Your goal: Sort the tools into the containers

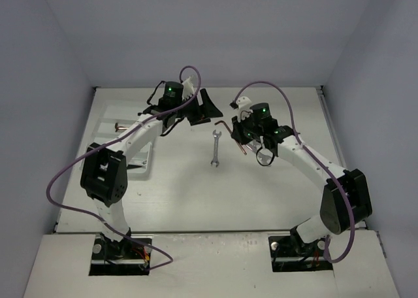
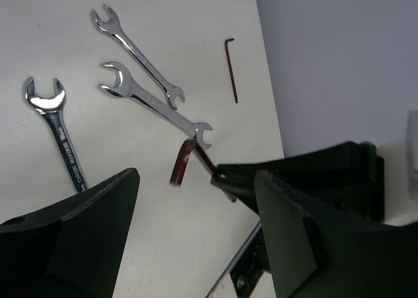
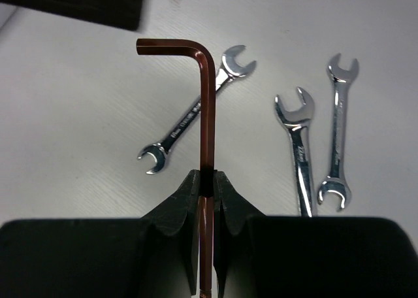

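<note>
My right gripper (image 3: 207, 180) is shut on the long shaft of a red-brown L-shaped hex key (image 3: 208, 108), whose short leg points left. It hangs above the table at the back middle (image 1: 225, 122). My left gripper (image 2: 196, 236) stands open close beside it with nothing between its fingers, and the held hex key (image 2: 182, 162) shows just ahead of them. Three silver wrenches (image 2: 60, 131) (image 2: 157, 107) (image 2: 138, 55) lie on the table, and a thin dark hex key (image 2: 231, 70) lies further off. In the top view, the white tray (image 1: 145, 162) at the left is partly hidden by the left arm.
One wrench (image 1: 215, 148) lies between the two arms in the top view. A small tool (image 1: 121, 125) lies at the far left in the tray. Grey walls close in the table on three sides. The left gripper (image 1: 202, 112) and right gripper (image 1: 243, 138) are close together.
</note>
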`<action>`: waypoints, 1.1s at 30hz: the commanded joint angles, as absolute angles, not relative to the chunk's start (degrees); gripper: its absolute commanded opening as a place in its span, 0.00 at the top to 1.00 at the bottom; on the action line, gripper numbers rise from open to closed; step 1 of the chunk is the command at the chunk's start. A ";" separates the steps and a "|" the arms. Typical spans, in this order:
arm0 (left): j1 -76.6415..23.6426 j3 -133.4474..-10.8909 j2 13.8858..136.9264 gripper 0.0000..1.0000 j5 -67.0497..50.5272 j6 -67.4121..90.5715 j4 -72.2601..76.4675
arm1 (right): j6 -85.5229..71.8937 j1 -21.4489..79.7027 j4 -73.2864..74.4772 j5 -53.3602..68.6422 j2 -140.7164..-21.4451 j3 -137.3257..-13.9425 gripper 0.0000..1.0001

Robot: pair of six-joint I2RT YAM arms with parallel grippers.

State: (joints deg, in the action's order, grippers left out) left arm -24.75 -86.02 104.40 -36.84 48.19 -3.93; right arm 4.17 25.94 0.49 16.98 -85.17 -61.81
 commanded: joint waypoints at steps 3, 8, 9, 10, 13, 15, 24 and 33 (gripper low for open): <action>-26.03 -89.51 105.27 0.31 -39.45 47.73 -1.82 | 1.59 28.74 -6.41 19.05 -82.79 -62.26 1.00; -26.25 -88.41 105.57 0.32 -39.80 47.80 -2.21 | 0.36 28.94 -8.69 21.23 -83.52 -62.31 1.00; -26.19 -87.89 105.34 0.35 -40.04 48.08 -1.90 | 0.16 29.03 -8.96 21.35 -83.61 -62.31 1.00; -26.19 -87.49 105.16 0.37 -40.26 48.48 -1.37 | 0.07 29.17 -9.31 21.30 -83.75 -62.31 1.00; -26.28 -86.65 104.53 0.54 -40.82 49.07 -0.21 | 0.00 29.39 -9.94 21.22 -84.07 -62.31 1.00; -26.28 -86.43 104.36 0.75 -41.16 49.36 1.10 | 0.00 29.61 -10.22 21.21 -84.40 -62.37 1.00; -26.04 -84.66 103.89 0.99 -43.40 52.60 4.48 | -1.69 30.59 -11.07 19.03 -84.73 -62.14 0.87; -14.33 -81.30 101.86 1.00 -45.11 54.05 5.62 | -3.39 27.29 -7.49 8.54 -79.99 -60.88 0.25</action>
State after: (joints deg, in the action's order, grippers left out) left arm -22.73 -81.45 107.55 -43.00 52.39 0.30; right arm -2.32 29.74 -6.31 15.40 -84.97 -61.14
